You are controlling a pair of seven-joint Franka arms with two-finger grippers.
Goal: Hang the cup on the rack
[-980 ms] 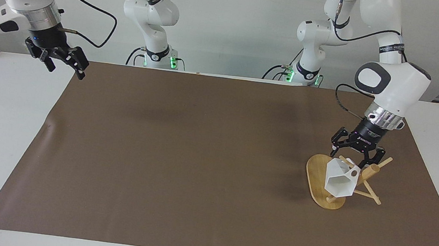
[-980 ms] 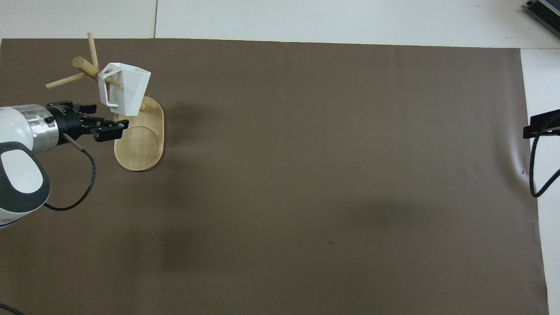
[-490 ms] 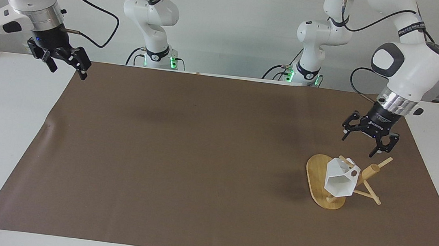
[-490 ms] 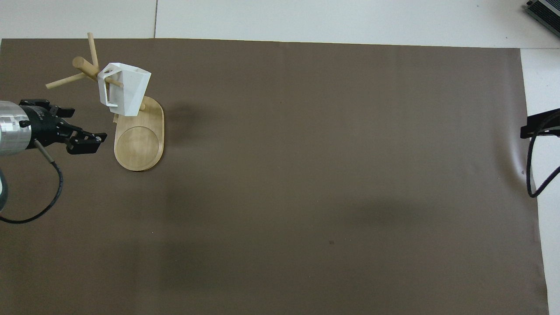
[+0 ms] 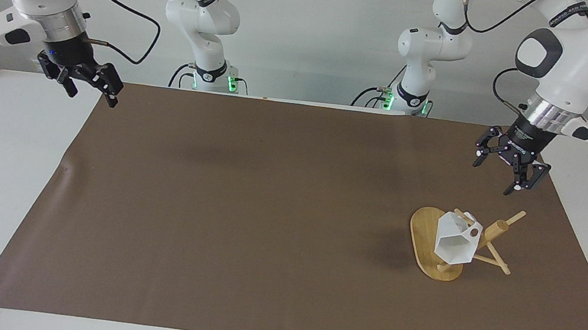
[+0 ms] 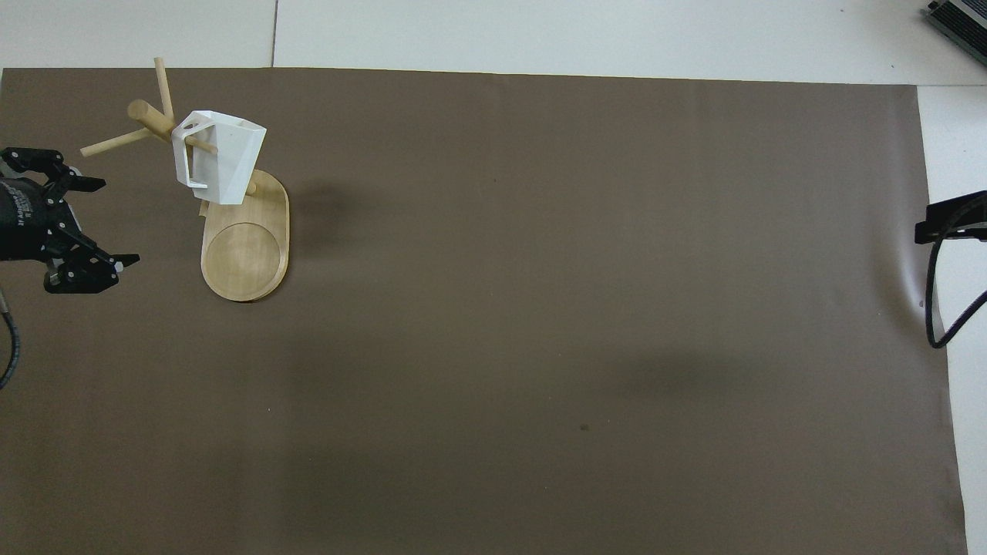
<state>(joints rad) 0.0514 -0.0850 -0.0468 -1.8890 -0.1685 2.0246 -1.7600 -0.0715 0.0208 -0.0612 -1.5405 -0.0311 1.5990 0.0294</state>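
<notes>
The left end effector (image 5: 509,174) hangs released and empty over the mat (image 5: 267,211) at the left arm's end of the surface, clear of the rack (image 5: 440,259) and touching nothing. The right end effector (image 5: 89,83) waits, fingers spread and empty, over the mat's edge at the right arm's end, well apart from everything. Farther from the robots than the left end effector's spot stands the rack, its oval base flat on the mat and its post tilted. The cup (image 5: 455,242) hangs on it, a thin peg passing through the handle, the body tipped with its hexagonal mouth facing away from the robots and touching no end effector. By the look of it, the hanging is done and what remains is a clean retreat. Doing that well means lifting the left end effector up and away from the rack, keeping the open fingers off the protruding pegs, so that nothing nudges the cup or rocks the base.
</notes>
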